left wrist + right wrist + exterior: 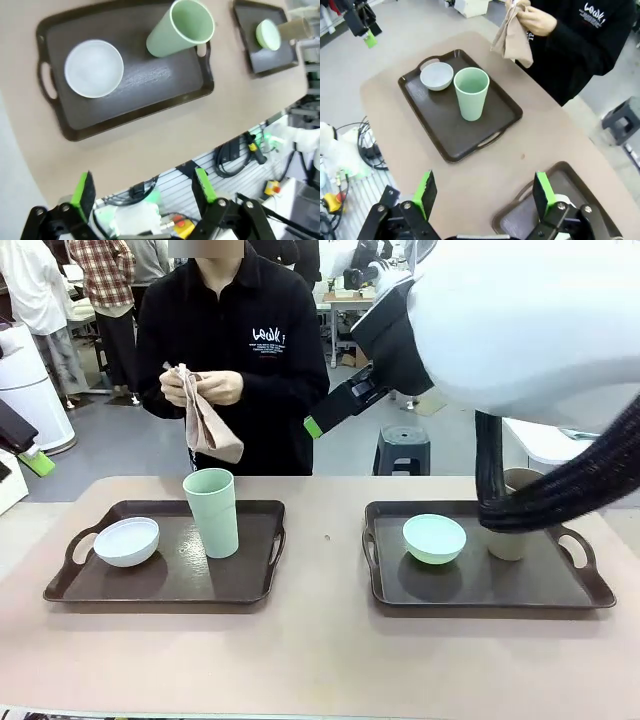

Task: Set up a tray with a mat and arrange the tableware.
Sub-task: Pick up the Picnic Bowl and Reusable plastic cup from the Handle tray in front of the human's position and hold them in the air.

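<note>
Left hand (pixel 144 185) spread wide, empty, over the desk (pixel 320 650) edge. On left tray (pixel 170 585): white bowl (pixel 126 541), shallow, mouth up, at its left end; just right of it green cup (pixel 211 512), tall, handleless, upright, long axis vertical. Behind, tan cloth (pixel 205 425) hanging from a person's grip. On right tray (pixel 470 585): green bowl (pixel 434 538), mouth up; tan cup (pixel 507 545), upright, partly behind a cable (pixel 540 505). Right hand (pixel 484 192) wide, empty, above the desk.

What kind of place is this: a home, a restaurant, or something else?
Probably a robotics lab or test room, not a dining room. The table stands on a bare grey floor, black cables lie beside it, and a white robot arm works at it.
</note>
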You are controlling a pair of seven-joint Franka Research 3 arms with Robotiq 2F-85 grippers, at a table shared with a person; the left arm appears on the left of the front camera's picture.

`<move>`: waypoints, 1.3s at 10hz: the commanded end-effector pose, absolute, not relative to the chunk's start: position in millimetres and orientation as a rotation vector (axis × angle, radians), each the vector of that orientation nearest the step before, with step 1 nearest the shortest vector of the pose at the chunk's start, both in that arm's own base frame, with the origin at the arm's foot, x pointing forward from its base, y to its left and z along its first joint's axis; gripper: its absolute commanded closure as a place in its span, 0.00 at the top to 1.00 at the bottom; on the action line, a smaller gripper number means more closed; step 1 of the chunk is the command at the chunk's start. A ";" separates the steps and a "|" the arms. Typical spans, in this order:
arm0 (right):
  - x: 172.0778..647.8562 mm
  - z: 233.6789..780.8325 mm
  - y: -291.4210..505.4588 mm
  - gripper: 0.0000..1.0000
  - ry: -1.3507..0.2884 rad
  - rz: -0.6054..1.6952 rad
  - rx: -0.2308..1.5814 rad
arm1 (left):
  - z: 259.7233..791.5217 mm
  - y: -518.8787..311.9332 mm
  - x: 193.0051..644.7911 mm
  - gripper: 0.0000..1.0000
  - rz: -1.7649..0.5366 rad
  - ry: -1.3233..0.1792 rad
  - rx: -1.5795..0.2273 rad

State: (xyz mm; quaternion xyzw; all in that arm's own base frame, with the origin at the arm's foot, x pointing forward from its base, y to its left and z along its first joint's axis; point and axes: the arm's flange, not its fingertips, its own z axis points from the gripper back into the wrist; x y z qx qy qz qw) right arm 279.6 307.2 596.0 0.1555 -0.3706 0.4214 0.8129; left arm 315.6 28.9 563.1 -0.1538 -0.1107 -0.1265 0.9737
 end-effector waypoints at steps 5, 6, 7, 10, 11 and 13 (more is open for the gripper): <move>419.3 547.2 393.7 1.00 -0.363 1.387 0.480 | 535.8 1.8 389.5 1.00 -0.266 0.009 -0.303; 430.4 532.6 403.6 1.00 -0.370 1.442 0.462 | 528.3 5.9 396.3 1.00 -0.342 0.016 -0.231; 400.3 530.4 378.3 1.00 -0.422 1.256 0.460 | 527.8 1.4 379.0 1.00 -0.271 -0.046 -0.320; 419.6 529.6 394.7 1.00 -0.386 1.330 0.476 | 522.1 2.3 391.4 1.00 -0.283 -0.019 -0.301; 429.6 516.4 396.9 1.00 -0.324 1.609 0.622 | 508.1 -3.2 403.2 1.00 -0.212 -0.013 -0.193; 470.4 478.1 399.8 1.00 -0.391 1.741 0.683 | 491.5 -5.3 424.9 1.00 -0.167 -0.005 -0.036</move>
